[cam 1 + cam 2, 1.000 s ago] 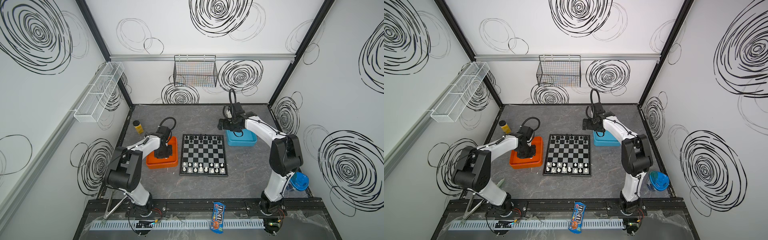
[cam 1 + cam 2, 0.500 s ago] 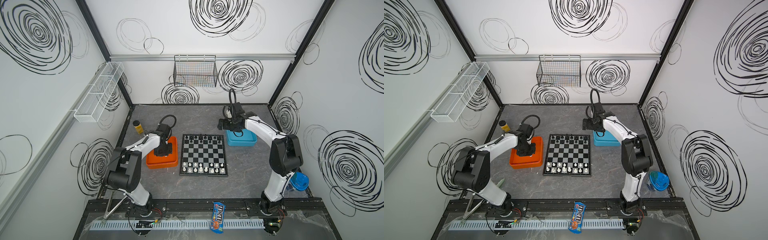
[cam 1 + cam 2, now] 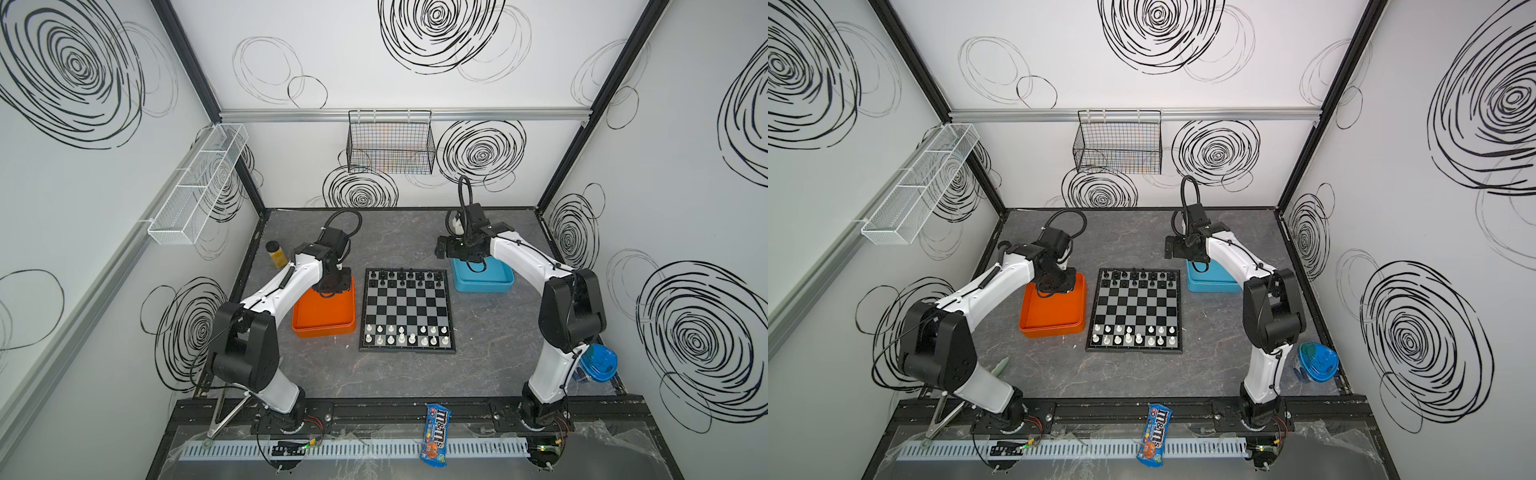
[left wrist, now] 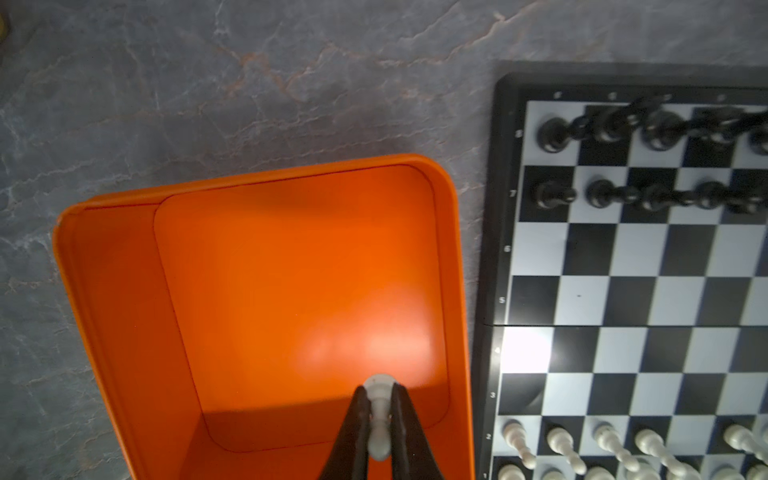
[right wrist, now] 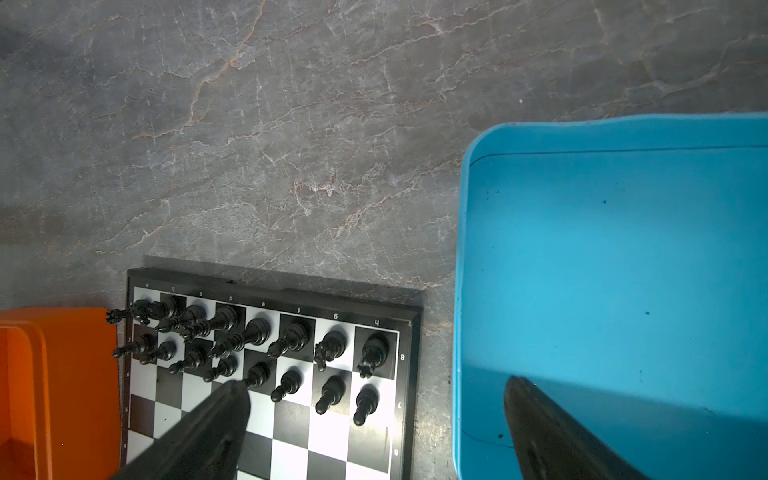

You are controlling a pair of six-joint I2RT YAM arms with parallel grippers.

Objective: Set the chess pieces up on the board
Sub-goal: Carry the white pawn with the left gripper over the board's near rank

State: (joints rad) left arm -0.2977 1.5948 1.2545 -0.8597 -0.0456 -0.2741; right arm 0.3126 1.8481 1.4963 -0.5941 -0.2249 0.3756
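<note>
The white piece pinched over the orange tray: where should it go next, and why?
Probably lift it clear and carry it across to the board. The left tool is shut on the white piece over the orange tray, and there seems to be a gap among the white pawns.

Board: black and silver-grey checks, thin black frame. Black pieces all black. White pieces shiny white. White piece: pale grey-white. Orange tray bright orange. Blue tray light blue. Table: dark grey, thin pale cracks like marble. Walls: white, black scribble swirls. Wire basket black. Mesh shelf white. Jar: yellow, black lid. Candy bag: blue, white letters.
</note>
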